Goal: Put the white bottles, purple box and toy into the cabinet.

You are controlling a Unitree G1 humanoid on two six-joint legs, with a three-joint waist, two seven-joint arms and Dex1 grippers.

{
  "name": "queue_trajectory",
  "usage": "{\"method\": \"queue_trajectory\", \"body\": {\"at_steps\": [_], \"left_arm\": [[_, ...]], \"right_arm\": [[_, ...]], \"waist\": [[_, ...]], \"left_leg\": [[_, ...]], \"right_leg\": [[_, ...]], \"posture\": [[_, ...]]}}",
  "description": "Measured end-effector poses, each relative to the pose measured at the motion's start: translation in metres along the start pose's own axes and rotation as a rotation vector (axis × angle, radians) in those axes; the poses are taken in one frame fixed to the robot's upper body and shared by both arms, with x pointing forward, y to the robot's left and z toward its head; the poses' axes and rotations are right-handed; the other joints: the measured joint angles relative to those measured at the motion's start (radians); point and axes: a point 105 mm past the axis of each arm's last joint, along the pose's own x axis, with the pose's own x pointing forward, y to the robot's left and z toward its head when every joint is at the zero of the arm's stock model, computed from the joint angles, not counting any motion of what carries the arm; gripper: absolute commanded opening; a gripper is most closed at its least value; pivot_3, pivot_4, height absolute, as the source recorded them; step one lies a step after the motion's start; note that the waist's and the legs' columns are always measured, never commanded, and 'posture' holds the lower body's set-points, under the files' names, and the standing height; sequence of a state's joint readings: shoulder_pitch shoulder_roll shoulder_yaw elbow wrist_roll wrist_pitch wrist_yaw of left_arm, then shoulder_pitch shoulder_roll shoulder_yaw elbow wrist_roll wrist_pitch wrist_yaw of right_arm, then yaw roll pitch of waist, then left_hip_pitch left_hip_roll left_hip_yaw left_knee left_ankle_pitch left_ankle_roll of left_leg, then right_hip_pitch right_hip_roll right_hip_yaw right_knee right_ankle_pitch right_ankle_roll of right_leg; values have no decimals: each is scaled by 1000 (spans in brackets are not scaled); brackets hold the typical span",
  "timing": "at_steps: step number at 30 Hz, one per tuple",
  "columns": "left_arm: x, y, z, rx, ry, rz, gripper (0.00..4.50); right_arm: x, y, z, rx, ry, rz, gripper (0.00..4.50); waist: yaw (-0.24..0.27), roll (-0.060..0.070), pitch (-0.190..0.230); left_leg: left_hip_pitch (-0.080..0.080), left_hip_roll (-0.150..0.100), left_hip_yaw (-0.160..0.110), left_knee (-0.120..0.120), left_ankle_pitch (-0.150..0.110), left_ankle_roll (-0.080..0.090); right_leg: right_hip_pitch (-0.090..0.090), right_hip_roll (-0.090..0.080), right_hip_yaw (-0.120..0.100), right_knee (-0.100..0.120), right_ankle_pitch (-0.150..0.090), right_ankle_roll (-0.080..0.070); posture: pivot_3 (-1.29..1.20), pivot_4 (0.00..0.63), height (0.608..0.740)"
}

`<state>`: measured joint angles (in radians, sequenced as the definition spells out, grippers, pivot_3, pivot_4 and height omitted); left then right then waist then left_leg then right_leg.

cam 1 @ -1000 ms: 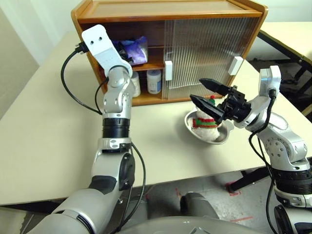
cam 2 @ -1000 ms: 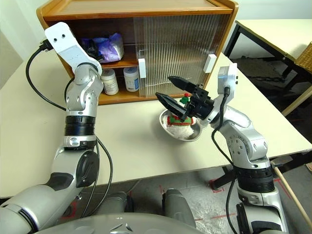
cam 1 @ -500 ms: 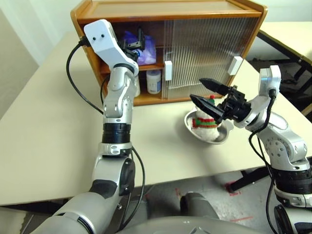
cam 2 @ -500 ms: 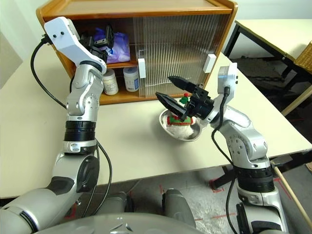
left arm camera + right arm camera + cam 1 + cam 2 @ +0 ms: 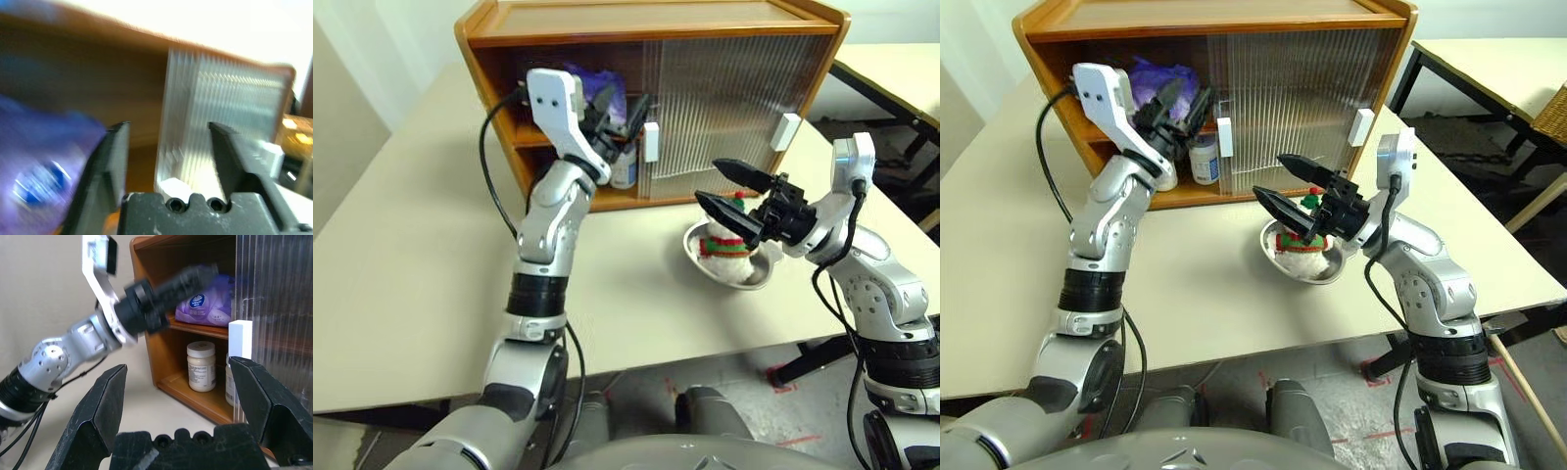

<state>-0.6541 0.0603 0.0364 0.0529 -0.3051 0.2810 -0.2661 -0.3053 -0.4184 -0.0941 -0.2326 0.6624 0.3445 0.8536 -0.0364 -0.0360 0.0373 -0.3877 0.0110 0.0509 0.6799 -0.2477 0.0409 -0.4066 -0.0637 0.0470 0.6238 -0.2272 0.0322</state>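
Found the cabinet [image 5: 646,20] standing at the far side of the beige table [image 5: 411,245], its left half open and its right half covered by the ribbed sliding doors [image 5: 724,88]. Noted a white handle [image 5: 651,142] at the doors' left edge, bordering the opening, and another [image 5: 786,130] near the cabinet's right side.

Saw the purple box [image 5: 203,301] lying on the inner shelf, with the white bottles below it on the cabinet floor: one [image 5: 200,366] in the open, the other [image 5: 1203,157] close against the handled door edge. Saw bare wood to the left of the bottles.

Found the left gripper [image 5: 1187,103] raised in front of the opening at shelf height, near the door edge, fingers [image 5: 110,166] parted to a middling gap with nothing between them.

Saw the toy [image 5: 724,245] sitting in a steel bowl [image 5: 754,277] on the table in front of the doors, apart from the cabinet. Found the right gripper [image 5: 708,181] hanging just above the toy, spread wide and empty, pointing towards the cabinet.

Noted broad bare tabletop to the left of the arms and between the bowl and the near edge, and a second table [image 5: 891,69] off to the right.

Made out a round blue-and-white mark on the purple pack, its writing unreadable. Could not read the bottle labels.
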Motion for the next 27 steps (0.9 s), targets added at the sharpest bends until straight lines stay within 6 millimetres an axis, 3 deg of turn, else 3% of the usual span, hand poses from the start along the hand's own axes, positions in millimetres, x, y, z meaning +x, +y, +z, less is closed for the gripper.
{"method": "queue_trajectory", "body": {"at_steps": [5, 9, 23, 27], "left_arm": [[-4, 22, -1, 30, 15, 126, 50], [-6, 36, -9, 44, 39, 199, 50], [-7, 50, -35, 77, 129, 264, 50], [1, 61, -32, 101, 119, 311, 50]], "right_arm": [[-2, 0, -2, 3, 4, -4, 4500], [-3, 0, -3, 5, 7, -6, 4500], [-4, 0, -2, 0, 8, -17, 4500], [-4, 2, -1, -5, 7, -16, 4500]], "waist": [[1, 0, 0], [2, 0, 0], [1, 0, 0], [0, 0, 0]], "left_leg": [[1, 1, 0, 0, 0, -1], [0, 1, 0, 0, 0, -1], [0, 1, 0, 0, -1, -2], [1, 0, 0, 0, -1, -2]], "right_leg": [[0, 0, 0, 1, 0, 0], [0, 0, 0, 0, 0, 0], [0, 0, 1, 0, 0, 0], [0, 0, 0, 0, 0, 0]], "posture": [[-22, 0, 740], [-27, 0, 740], [-53, 0, 740], [-60, 0, 740]]}}
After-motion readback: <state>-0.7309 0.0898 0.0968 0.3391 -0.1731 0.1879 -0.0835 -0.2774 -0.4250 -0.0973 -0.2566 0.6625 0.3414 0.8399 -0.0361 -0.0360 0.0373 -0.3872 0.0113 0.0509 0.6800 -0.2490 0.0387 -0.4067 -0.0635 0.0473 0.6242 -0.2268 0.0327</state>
